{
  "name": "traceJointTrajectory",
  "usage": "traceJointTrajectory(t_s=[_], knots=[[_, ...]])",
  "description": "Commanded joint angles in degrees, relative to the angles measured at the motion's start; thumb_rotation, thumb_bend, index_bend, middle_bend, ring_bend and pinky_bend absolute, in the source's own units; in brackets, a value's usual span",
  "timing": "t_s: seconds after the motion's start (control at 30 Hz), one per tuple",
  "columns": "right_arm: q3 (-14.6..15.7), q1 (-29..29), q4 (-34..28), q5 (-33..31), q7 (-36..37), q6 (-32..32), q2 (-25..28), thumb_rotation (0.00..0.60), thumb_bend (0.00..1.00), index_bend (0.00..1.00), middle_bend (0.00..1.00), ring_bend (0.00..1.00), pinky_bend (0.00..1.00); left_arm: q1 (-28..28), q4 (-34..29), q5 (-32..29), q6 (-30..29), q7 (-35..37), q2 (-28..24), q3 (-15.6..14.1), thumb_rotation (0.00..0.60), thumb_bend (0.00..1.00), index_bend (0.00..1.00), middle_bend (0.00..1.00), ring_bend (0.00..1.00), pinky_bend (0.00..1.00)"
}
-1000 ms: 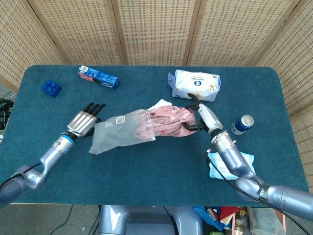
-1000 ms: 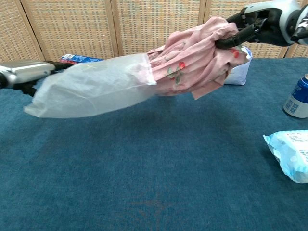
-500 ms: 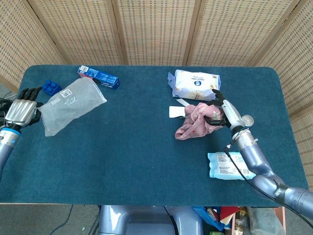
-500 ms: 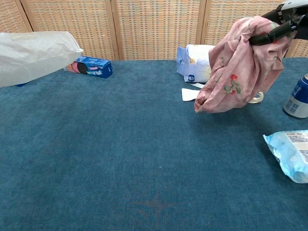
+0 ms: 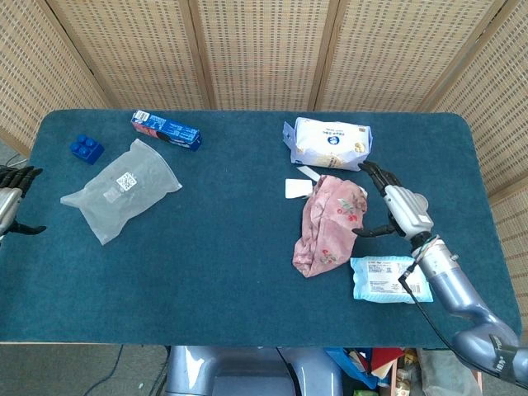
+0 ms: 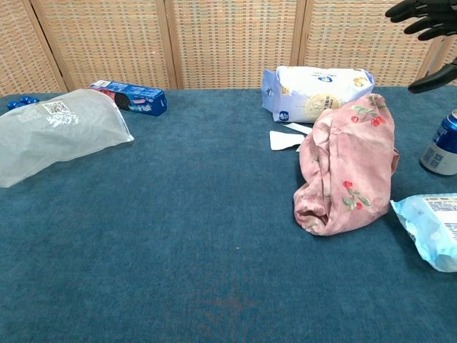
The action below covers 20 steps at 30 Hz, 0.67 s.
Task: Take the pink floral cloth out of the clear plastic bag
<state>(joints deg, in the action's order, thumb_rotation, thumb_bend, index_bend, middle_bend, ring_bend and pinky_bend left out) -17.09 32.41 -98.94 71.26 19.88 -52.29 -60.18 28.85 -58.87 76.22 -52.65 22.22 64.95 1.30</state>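
Observation:
The pink floral cloth [image 5: 330, 223] [image 6: 350, 168] lies crumpled on the blue table, right of centre, fully outside the bag. Flat and empty, the clear plastic bag [image 5: 124, 188] [image 6: 57, 132] rests at the table's left side. My right hand [image 5: 398, 211] [image 6: 428, 18] hovers just right of the cloth with fingers spread and nothing in it. At the frame's left edge my left hand [image 5: 11, 202] is off the table side, fingers apart, holding nothing; the chest view does not show it.
A white pack [image 5: 330, 142] lies behind the cloth, with a white card [image 5: 295, 188] beside it. A wet-wipes pack [image 5: 384, 279] sits near the front right, a can [image 6: 444, 143] at the right. A blue box [image 5: 165, 129] and blue brick [image 5: 86, 148] are far left.
The cloth came out of the bag as the hands pulled apart. Both hands then let go: the cloth dropped at the right, the bag at the left.

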Motion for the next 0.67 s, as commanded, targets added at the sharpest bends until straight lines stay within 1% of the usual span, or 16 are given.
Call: traceJointTrajectory(t_s=[0.03, 0.13, 0.2, 0.33, 0.5, 0.67], knots=[[3.8, -4.7, 2.4, 8.9, -0.1, -7.7, 2.1, 0.600, 0.00, 0.00, 0.00, 0.00, 0.00, -7.1, -6.7, -2.1, -11.7, 2.4, -3.6, 2.6, 0.600, 0.11, 0.00, 0.00, 0.00, 0.00], [6.2, -8.1, 5.6, 14.5, -0.5, -14.6, 2.1, 0.600, 0.00, 0.00, 0.00, 0.00, 0.00, -11.1, -10.7, -2.6, -18.5, 2.8, -4.8, 3.4, 0.600, 0.11, 0.00, 0.00, 0.00, 0.00], [8.0, -11.1, 8.4, 17.9, -0.8, -20.1, 2.0, 0.600, 0.00, 0.00, 0.00, 0.00, 0.00, -14.0, -14.2, -2.9, -22.7, 1.3, -5.7, 3.4, 0.600, 0.11, 0.00, 0.00, 0.00, 0.00], [10.3, -16.9, 12.8, 20.0, -2.1, -29.4, 0.4, 0.600, 0.00, 0.00, 0.00, 0.00, 0.00, -19.1, -21.7, -3.5, -29.2, -3.0, -6.8, 2.8, 0.600, 0.11, 0.00, 0.00, 0.00, 0.00], [12.2, -22.0, 12.9, 19.3, -4.7, -35.2, -1.1, 0.600, 0.00, 0.00, 0.00, 0.00, 0.00, -22.6, -29.4, -2.2, -32.8, -7.4, -8.0, 1.0, 0.600, 0.11, 0.00, 0.00, 0.00, 0.00], [13.7, -25.7, 11.1, 18.7, -9.1, -38.8, -2.6, 0.600, 0.00, 0.00, 0.00, 0.00, 0.00, -24.3, -32.3, 0.6, -36.5, -11.4, -7.4, 0.6, 0.600, 0.11, 0.00, 0.00, 0.00, 0.00]])
